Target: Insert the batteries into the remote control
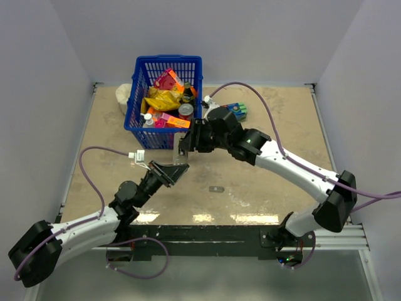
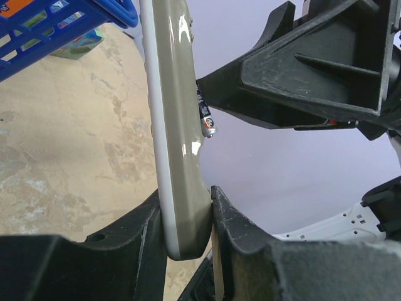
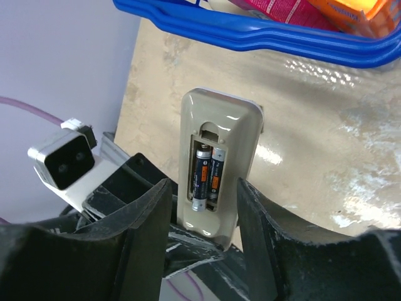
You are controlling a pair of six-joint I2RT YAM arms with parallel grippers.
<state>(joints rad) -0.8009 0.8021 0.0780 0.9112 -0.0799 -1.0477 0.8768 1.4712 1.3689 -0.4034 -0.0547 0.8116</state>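
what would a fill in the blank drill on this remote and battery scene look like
1. The left gripper is ____ on the remote control.
2. The remote control's uncovered compartment holds ____ batteries.
3. The right gripper has its jaws ____, both in front of the remote control.
4. The basket full of packets is ____ in colour.

Missing words: shut; two; open; blue
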